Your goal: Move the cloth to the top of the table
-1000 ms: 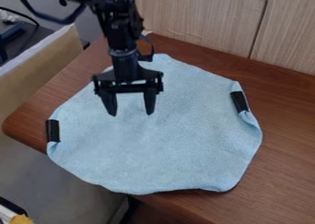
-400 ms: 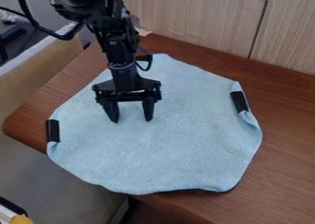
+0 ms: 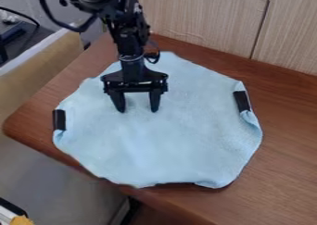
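The gripper (image 3: 137,109) is open, its two fingers apart and pointing down onto the upper left part of the cloth (image 3: 186,131). This light blue cloth lies spread out over the table's corner, its lower edge near the table's front edge. A black clip or strip sits on its left edge and another on its right edge, where the cloth folds over. Whether the fingertips press on the cloth I cannot tell for certain. Under the arm, a small part of the cloth's back edge is hidden.
The brown wooden table (image 3: 282,154) stretches to the right, with its rounded corner at the far left. Behind it stands a pale wood panel wall (image 3: 204,15). A beige partition (image 3: 40,66) is at the left, and a cable loops beside the arm.
From half a second ago, the gripper has shifted up and slightly right. The cloth's left and lower edges have slid up and inward with it, while its right side has barely shifted.
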Robot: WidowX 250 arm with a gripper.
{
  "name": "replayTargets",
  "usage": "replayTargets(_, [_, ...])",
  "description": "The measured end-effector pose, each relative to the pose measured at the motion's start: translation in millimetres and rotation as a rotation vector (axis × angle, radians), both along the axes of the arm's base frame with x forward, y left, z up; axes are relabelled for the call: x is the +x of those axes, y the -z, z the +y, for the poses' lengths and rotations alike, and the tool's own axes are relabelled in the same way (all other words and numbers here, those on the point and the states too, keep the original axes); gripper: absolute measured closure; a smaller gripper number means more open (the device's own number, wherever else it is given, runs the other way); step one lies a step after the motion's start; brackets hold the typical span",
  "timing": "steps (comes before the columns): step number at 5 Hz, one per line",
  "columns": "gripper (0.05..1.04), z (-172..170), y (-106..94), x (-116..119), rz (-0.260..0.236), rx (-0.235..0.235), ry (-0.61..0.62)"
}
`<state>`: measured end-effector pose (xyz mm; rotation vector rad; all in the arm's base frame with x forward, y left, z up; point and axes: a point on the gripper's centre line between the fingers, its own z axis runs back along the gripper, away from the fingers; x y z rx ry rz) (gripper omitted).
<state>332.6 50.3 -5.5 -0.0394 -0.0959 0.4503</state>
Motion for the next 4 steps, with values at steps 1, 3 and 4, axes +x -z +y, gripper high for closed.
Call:
replayTargets(1, [0.082,4.7,0.4,18.5,0.004,0.019,-0.011])
replayTargets(3, [0.082,16.0,-0.2,51.3,-0.009,0.031,-0.03])
replayTargets(4, [0.082,20.2,-1.8,61.8,-0.017,0.023,-0.044])
